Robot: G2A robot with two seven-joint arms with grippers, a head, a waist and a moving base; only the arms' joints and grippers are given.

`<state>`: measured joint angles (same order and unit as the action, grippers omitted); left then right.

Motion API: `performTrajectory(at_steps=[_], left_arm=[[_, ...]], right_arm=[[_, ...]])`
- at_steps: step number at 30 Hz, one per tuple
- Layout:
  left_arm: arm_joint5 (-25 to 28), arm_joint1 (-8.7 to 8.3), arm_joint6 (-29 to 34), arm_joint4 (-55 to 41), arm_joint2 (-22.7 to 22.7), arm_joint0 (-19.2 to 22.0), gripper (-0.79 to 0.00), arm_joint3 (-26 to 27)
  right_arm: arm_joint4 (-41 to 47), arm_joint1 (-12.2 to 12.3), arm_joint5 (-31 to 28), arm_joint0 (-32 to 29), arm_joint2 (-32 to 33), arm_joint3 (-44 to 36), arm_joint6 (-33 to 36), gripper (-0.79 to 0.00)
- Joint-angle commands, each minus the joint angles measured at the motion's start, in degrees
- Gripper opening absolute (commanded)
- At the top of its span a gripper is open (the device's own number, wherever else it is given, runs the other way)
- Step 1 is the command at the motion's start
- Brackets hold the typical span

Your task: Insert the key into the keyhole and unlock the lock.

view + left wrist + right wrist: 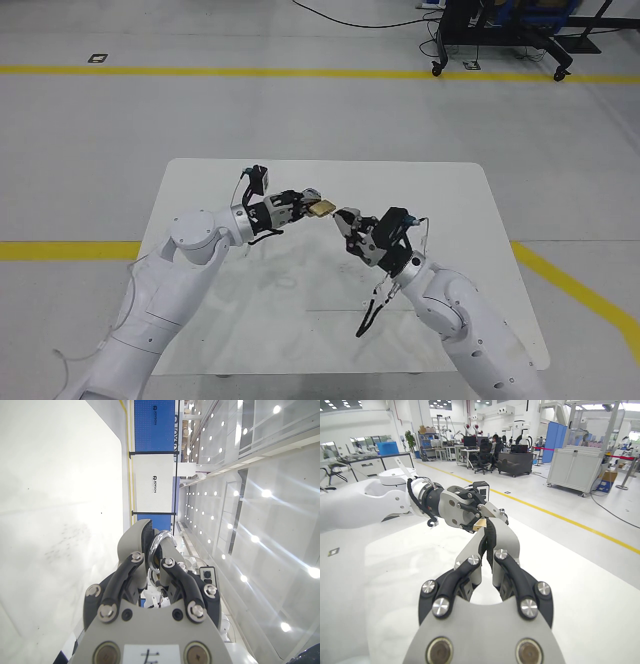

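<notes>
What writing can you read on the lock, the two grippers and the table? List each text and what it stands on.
lock: no print readable on its brass body.
left gripper: a white label on its base bears one dark character, cut off by the picture's edge; unreadable.
right gripper: none.
table: none.

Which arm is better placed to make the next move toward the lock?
Likely the right: the right gripper, shut, points at the lock, tips close beside it. The left gripper clamps the lock above the table, so it should hold steady.
</notes>
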<state>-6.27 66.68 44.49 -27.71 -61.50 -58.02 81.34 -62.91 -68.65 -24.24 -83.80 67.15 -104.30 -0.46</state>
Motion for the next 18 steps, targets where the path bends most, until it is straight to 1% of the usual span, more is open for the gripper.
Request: performTrajectory(at_steps=[1, 2, 3, 4, 9, 13, 15, 17, 18], left_arm=[[0.38, 0.01, -0.19, 0.21, -0.12, -0.10, -0.785, 0.07], [0.49, 0.02, -0.25, 0.26, -0.15, -0.16, -0.785, 0.10], [0.62, 0.03, -0.29, 0.35, -0.18, -0.18, -0.785, 0.15], [0.80, 0.03, -0.50, 0.63, -0.24, -0.18, -0.785, 0.18], [1.59, -0.02, -2.07, 5.10, 0.37, -0.31, -0.785, 0.77], [1.90, 0.11, -2.38, 7.79, 1.62, -0.51, -0.785, 1.84], [1.58, 0.18, -2.30, 10.91, 3.05, -0.37, -0.785, 2.67], [-0.27, 0.20, -2.18, 16.20, 5.02, 0.29, -0.785, 3.32], [-1.23, 0.24, -2.82, 19.33, 6.16, 0.52, -0.785, 3.86]], right_arm=[[1.16, 0.01, -1.20, -0.05, 0.03, 0.32, -0.44, -0.560], [1.71, 0.03, -1.82, -0.08, 0.08, 0.55, -0.50, -0.443], [2.69, 0.03, -2.69, -0.13, 0.10, 0.63, -0.72, -0.443], [3.57, 0.06, -3.49, -0.18, 0.30, 0.73, -1.13, 0.000], [5.86, 0.44, -6.35, -2.07, 2.87, 0.09, -4.42, 0.000], [5.63, 1.07, -6.62, -6.29, 7.56, -2.40, -8.42, 0.000], [5.97, 1.47, -6.70, -9.06, 11.05, -3.37, -10.51, 0.000], [6.59, 1.91, -7.95, -11.80, 15.00, -4.09, -12.48, 0.000], [6.59, 1.91, -7.95, -11.80, 15.00, -4.09, -12.48, 0.000]])
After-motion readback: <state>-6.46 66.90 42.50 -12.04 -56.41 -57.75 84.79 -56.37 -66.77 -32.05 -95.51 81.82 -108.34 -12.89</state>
